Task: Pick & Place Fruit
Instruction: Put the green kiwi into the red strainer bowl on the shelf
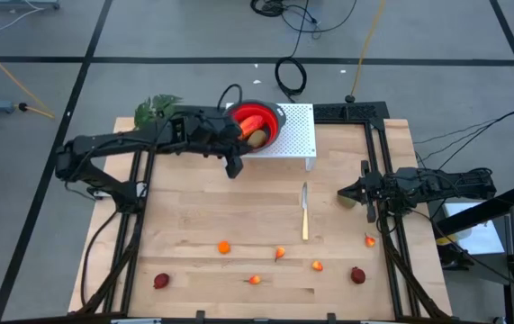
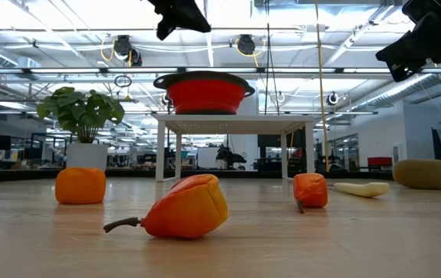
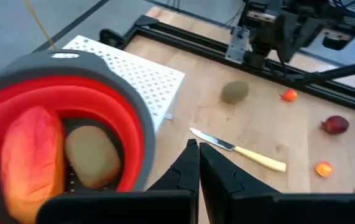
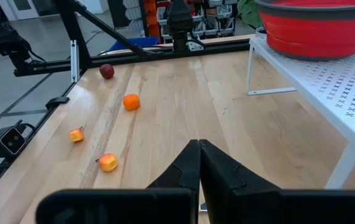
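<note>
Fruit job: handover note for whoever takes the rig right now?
Left end effector: shut, empty, beside the red bowl on the white perforated stand.
Right end effector: shut, empty, waiting at the table's right edge.
Done: red-yellow oblong fruit and a brown oval fruit are in the bowl.
Left: another brown oval fruit by the right arm, plus small orange and dark-red fruits scattered along the table's front. Knife lies mid-table.

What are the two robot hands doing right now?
Left gripper: shut, empty, beside the red bowl.
Right gripper: shut, empty, over the table.
</note>
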Controlling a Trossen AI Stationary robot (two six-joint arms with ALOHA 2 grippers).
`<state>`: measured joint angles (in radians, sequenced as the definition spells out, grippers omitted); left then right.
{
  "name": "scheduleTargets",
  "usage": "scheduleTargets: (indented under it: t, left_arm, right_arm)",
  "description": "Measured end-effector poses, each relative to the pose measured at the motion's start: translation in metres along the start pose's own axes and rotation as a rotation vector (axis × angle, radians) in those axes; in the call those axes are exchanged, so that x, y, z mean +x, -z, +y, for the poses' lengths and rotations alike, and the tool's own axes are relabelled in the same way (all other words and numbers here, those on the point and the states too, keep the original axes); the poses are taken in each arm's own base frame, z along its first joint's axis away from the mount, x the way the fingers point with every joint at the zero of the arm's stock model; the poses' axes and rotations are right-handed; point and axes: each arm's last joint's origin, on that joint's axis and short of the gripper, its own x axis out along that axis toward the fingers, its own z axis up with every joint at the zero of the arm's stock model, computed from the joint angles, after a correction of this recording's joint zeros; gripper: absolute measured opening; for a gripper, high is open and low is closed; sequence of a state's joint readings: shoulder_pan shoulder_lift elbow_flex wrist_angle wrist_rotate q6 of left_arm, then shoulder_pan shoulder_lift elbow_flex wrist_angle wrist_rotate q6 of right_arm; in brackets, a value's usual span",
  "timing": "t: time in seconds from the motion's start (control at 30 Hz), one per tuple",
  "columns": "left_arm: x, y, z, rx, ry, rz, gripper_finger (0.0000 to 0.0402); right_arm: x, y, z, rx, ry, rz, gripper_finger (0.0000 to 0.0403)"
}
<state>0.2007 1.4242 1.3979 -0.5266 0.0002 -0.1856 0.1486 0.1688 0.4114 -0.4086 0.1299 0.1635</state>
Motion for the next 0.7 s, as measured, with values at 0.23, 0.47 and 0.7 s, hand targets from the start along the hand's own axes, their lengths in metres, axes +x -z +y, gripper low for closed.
scheduleTargets:
  t: [0.23, 0.47, 0.7]
  left_arm:
    - [-0.012, 0.001, -0.015, 0.037, 0.048, -0.015, 0.0006]
    - [-0.024, 0.019, -0.019, 0.037, 0.081, -0.068, 0.0006]
    - [-0.049, 0.052, -0.016, -0.018, 0.131, -0.203, 0.0006]
  right_arm:
    - [0.000, 0.000, 0.000, 0.000, 0.000, 0.000, 0.0000]
    - [0.001, 0.000, 0.000, 0.006, 0.001, 0.006, 0.0000]
    - [0.006, -0.002, 0.001, 0.005, 0.001, 0.009, 0.0000]
